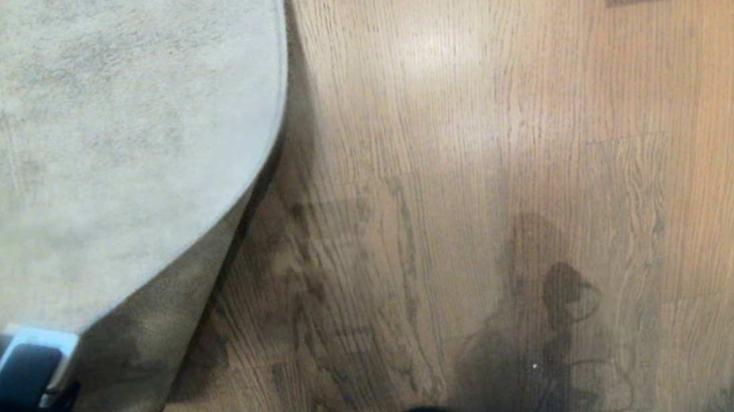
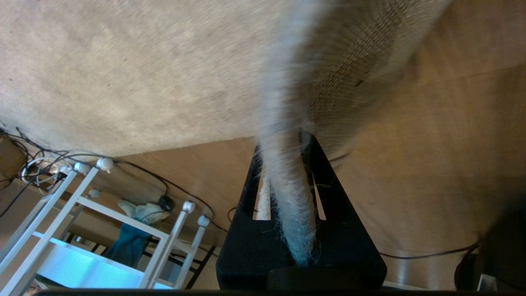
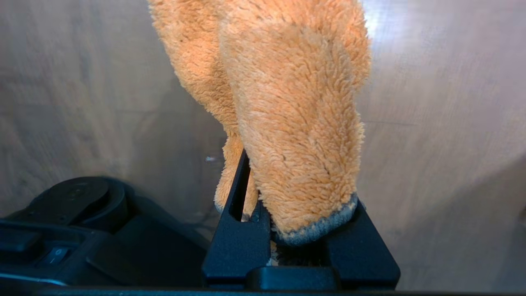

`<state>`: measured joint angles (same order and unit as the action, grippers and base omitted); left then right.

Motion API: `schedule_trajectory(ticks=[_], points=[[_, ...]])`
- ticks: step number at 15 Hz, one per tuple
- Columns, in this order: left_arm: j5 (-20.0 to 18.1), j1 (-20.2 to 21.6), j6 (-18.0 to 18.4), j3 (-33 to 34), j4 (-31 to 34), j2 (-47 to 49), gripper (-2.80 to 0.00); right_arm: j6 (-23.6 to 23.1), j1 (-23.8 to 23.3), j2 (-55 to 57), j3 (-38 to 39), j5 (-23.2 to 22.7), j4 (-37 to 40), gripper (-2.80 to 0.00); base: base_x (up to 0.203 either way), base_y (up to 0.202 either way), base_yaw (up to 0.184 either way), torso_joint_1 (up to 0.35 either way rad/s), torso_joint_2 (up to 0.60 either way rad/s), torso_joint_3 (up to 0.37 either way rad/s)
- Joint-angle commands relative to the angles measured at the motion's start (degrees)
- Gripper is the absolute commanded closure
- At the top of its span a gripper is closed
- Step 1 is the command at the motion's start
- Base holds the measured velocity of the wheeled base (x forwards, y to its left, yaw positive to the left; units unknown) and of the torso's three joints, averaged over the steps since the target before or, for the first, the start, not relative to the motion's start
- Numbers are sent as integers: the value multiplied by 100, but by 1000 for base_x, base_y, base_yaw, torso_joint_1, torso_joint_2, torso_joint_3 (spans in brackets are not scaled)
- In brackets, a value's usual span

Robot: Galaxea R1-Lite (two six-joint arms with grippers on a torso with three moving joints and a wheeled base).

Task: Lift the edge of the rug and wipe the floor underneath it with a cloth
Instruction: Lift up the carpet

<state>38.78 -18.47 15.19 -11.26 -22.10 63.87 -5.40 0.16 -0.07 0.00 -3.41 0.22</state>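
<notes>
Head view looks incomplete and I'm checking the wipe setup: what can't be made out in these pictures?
- Right gripper: outside the head view; only its wrist view shows it shut on the cloth.
- Left gripper: mostly cut off by the head view's corner.
- Floor under the lifted rug edge: shadowed, hidden by the rug.

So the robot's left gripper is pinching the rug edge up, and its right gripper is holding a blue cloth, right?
Not blue. The right wrist view shows the right gripper shut on an orange-tan cloth. The left gripper is pinching the rug edge up.
</notes>
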Motion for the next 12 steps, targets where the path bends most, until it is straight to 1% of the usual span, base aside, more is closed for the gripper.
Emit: schedule_trajectory(ticks=[1, 3, 4, 6, 7, 11, 12], points=[[33, 1, 10, -7, -5, 3, 0, -5, 2, 7, 0, -2, -4, 0, 0, 173, -2, 0, 2, 5], [33, 10, 2, -7, -5, 3, 0, -5, 2, 7, 0, -2, -4, 0, 0, 81, 2, 3, 5, 5], [33, 19, -20, -7, -5, 3, 0, -5, 2, 7, 0, -2, -4, 0, 0, 0, 0, 0, 0, 0], [51, 19, -192, -7, -5, 3, 0, -5, 2, 7, 0, -2, -4, 0, 0, 0, 0, 0, 0, 0], [101, 27, -208, -7, -5, -6, 0, -5, 2, 7, 0, -2, -4, 0, 0, 0, 0, 0, 0, 0], [622, 50, -250, -7, -13, -14, 0, -5, 2, 7, 0, -2, -4, 0, 0, 0, 0, 0, 0, 0], [803, 54, -349, -7, -11, -29, 0, -5, 2, 7, 0, -2, -4, 0, 0, 0, 0, 0, 0, 0]])
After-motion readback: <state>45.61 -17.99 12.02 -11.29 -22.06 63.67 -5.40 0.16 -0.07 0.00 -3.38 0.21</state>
